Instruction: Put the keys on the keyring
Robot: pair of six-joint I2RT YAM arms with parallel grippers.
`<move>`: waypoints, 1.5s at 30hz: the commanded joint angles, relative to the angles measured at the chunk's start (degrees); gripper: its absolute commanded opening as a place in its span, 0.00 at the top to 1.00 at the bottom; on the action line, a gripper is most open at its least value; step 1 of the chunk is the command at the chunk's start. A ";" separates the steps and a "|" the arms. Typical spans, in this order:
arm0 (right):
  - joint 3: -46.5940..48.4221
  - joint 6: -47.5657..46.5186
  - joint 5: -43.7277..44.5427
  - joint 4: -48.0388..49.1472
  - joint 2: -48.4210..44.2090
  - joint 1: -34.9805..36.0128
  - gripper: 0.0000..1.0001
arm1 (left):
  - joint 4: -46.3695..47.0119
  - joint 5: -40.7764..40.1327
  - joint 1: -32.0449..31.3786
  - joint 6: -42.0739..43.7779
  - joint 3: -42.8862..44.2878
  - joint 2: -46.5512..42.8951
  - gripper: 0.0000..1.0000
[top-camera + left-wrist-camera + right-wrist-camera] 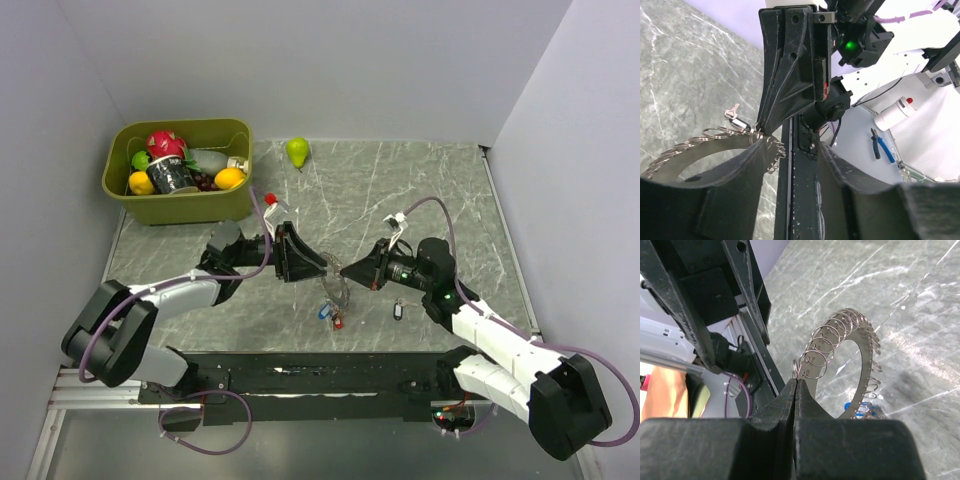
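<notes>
The right gripper (796, 385) is pressed shut, and the toothed rim of the keyring (862, 355) is pinched at its very tip. The ring is held up off the table (420, 190), tilted, just ahead of the fingers. The left gripper (792, 165) is pointed at the right one, almost tip to tip, and its jaws are seen standing apart. One end of the ring reaches in between them beside one finger; whether it is touched there cannot be told. A blue-tagged key (324, 312) and a red-tagged key (339, 322) hang just beside each other off the table, from the lower end of the ring and nearer the arm bases than both tips. A dark-tagged key (398, 311) is found apart from them, beneath the right gripper's wrist.
</notes>
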 commanded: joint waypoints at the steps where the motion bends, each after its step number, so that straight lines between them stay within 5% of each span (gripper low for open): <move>1: -0.73 3.00 2.05 10.00 -1.70 -0.33 1.00 | 8.01 0.44 -0.20 -5.38 0.52 3.12 0.52; 7: -1.09 3.88 3.63 11.58 -2.67 -0.33 1.00 | 17.46 0.09 -1.34 -12.96 1.22 9.72 0.59; 25: -1.35 3.09 4.42 10.62 -5.21 -0.33 1.00 | 10.34 -2.54 -4.16 -7.95 6.14 13.07 0.59; 31: -1.53 2.82 4.60 10.09 -5.66 -0.33 1.00 | 10.16 -2.81 -4.07 -7.33 7.98 13.33 0.81; 33: -1.53 2.74 4.69 9.65 -5.66 -0.33 1.00 | 9.12 -2.37 -4.16 -6.99 8.60 13.33 0.97; 38: -1.09 3.00 5.13 8.60 -5.13 -0.33 0.99 | -2.53 -3.07 -4.33 -0.60 10.18 11.14 0.99; 40: -0.91 3.00 5.13 7.72 -4.78 -0.33 0.90 | -8.88 -4.47 -4.60 2.84 11.49 9.30 0.99; 41: -0.91 2.83 5.30 7.72 -4.87 -0.33 0.74 | -11.78 -5.00 -4.60 6.60 12.03 8.77 0.99; 45: -0.65 1.51 6.44 5.61 -5.92 -0.42 0.43 | -29.16 -9.21 -5.04 15.50 15.45 6.48 0.99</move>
